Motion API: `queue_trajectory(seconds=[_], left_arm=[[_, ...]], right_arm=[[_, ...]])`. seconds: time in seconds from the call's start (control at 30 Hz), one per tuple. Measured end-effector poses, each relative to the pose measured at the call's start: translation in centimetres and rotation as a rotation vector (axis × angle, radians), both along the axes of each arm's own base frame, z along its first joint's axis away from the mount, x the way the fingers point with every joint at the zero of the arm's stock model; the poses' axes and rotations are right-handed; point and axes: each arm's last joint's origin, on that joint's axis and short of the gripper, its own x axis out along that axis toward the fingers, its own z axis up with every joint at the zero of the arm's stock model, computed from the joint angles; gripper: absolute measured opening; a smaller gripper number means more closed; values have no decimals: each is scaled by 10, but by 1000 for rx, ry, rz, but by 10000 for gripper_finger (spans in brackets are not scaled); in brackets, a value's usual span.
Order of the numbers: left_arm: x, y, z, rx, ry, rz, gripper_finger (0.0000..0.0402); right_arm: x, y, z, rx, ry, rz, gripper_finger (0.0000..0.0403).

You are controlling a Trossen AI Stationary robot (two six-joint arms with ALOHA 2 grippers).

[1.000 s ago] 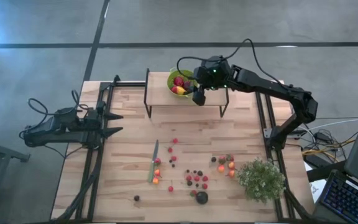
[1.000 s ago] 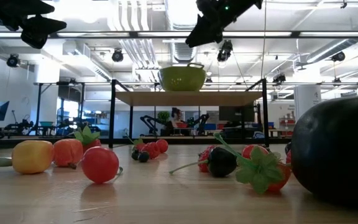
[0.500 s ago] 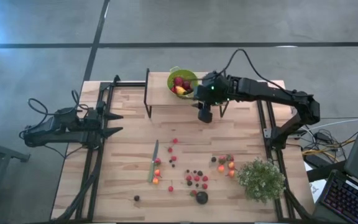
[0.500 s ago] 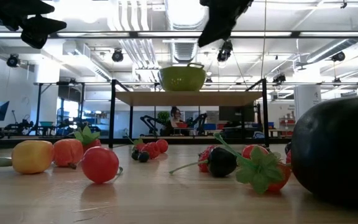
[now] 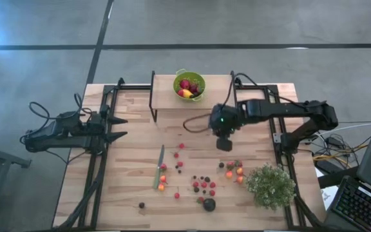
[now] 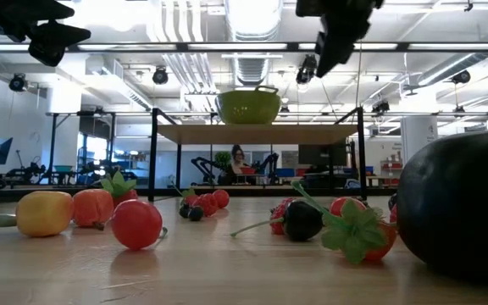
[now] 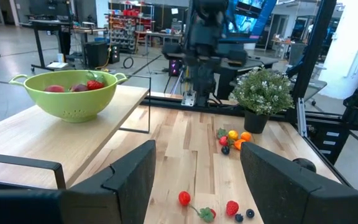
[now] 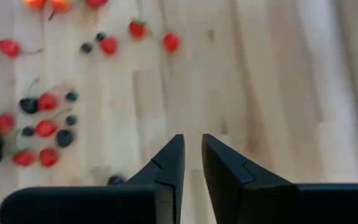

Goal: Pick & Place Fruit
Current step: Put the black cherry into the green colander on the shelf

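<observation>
Small fruit lies scattered on the wooden table: red berries point(image 5: 203, 185), dark berries, orange pieces point(image 5: 238, 171) and one bigger dark round fruit point(image 5: 209, 204). The round one looms at the right of the low view point(image 6: 464, 203). A green colander point(image 5: 189, 84) holding several fruits stands on a raised shelf at the table's far side. My right gripper point(image 5: 225, 145) hangs above the table's middle, just far of the orange pieces. Its fingers point down, stand a narrow gap apart point(image 8: 191, 144) and are empty. My left gripper point(image 5: 124, 127) waits at the table's left, open and empty.
A green-handled knife point(image 5: 159, 169) lies left of the berries. A bushy pale-green plant point(image 5: 270, 185) stands at the near right. The shelf's black frame point(image 5: 153, 96) rises at the far side. Bare wood lies between the shelf and the fruit.
My right gripper has gone from over the colander on the shelf toward the table's near edge and a little right. It has come down off the shelf and now hangs over the open table above the scattered fruit. The fruit has not moved.
</observation>
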Motion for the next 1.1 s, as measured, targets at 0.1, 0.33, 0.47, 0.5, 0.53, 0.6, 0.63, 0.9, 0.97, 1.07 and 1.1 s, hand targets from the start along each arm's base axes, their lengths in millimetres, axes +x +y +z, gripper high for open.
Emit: queue_trajectory(seconds=[0.1, 0.33, 0.47, 0.5, 0.53, 0.6, 0.63, 0.9, 0.97, 1.07, 1.1], left_arm=[[0, 0, 0, 0, 0, 0, 241], [0, 0, 0, 0, 0, 0, 241], [0, 0, 0, 0, 0, 0, 241], [0, 0, 0, 0, 0, 0, 241], [0, 0, 0, 0, 1, 0, 241], [0, 0, 0, 0, 0, 0, 241], [0, 0, 0, 0, 0, 0, 241], [0, 0, 0, 0, 0, -1, 241], [0, 0, 0, 0, 0, 0, 241], [0, 0, 0, 0, 1, 0, 241], [0, 0, 0, 0, 0, 0, 241]], right_arm=[[-4, 17, -10, 11, 13, 37, 48], [-13, 54, -29, 9, 52, 104, 61], [-20, 69, -39, -21, 66, 103, 69], [-21, 74, -42, -20, 59, 110, 71], [-22, 77, -45, -15, 56, 114, 73], [-26, 84, -53, -3, 58, 115, 79], [-27, 86, -56, 4, 58, 111, 83], [-35, 93, -80, 29, 64, 102, 133], [-36, 93, -84, 26, 73, 105, 150], [-37, 92, -88, 18, 82, 108, 174], [-37, 92, -89, 17, 86, 109, 181]])
